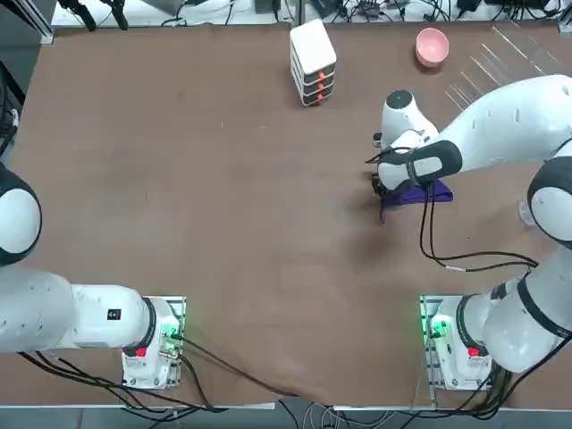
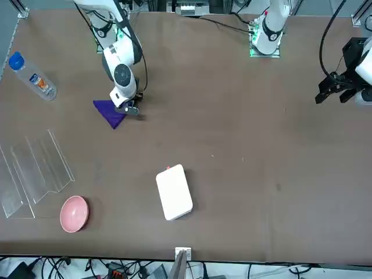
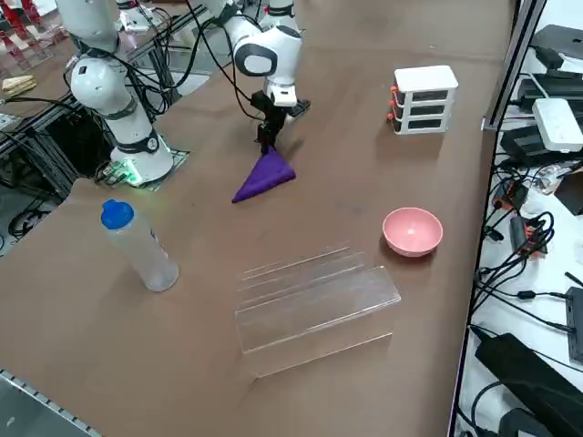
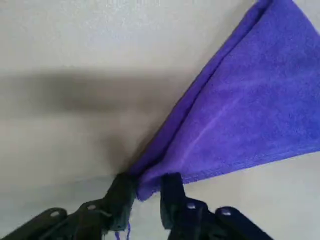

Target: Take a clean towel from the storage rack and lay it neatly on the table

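The purple towel [image 3: 264,176] lies folded in a triangle on the reddish-brown table [image 1: 223,206], well away from the clear acrylic storage rack [image 3: 310,296]. One tip of the towel [image 4: 240,115] runs up between the two black fingers of my right gripper [image 4: 147,192], which is shut on that corner. In the top view the right gripper [image 1: 384,188] sits low over the table at the towel's [image 1: 420,192] left end. From the front, the gripper [image 2: 129,109] stands next to the towel [image 2: 109,111], and the rack [image 2: 35,168] holds nothing.
A white stacked box [image 1: 313,61] stands at the table's far edge, a pink bowl [image 1: 432,45] beside it near the rack. A blue-capped plastic bottle [image 3: 138,246] stands close to the right arm's base. Cables run along the table's edges.
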Controlling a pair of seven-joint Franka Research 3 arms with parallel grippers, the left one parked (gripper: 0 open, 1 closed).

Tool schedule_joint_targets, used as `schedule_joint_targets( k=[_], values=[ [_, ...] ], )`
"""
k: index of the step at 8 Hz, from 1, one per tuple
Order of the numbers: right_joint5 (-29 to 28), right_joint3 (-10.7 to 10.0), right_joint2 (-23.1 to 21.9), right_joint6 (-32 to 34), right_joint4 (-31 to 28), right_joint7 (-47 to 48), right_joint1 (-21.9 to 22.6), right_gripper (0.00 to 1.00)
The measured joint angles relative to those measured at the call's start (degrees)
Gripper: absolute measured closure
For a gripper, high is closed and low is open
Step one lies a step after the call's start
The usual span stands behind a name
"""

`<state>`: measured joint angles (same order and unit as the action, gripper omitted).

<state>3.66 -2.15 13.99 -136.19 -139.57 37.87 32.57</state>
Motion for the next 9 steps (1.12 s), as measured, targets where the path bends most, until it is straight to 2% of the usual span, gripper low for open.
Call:
schedule_joint_targets(
  k=[1, 4, 7, 9],
  values=[
    [0.0, 0.0, 0.0, 0.0, 0.0, 0.2, 0.0, 0.67],
    [0.0, 0.0, -0.1, 0.6, 0.3, 0.2, 0.0, 0.67],
    [0.0, 0.0, -0.1, 1.8, 1.2, 0.3, 0.0, 0.75],
    [0.0, 0.0, -0.1, 1.9, 1.2, 0.3, 0.0, 0.85]
  ],
)
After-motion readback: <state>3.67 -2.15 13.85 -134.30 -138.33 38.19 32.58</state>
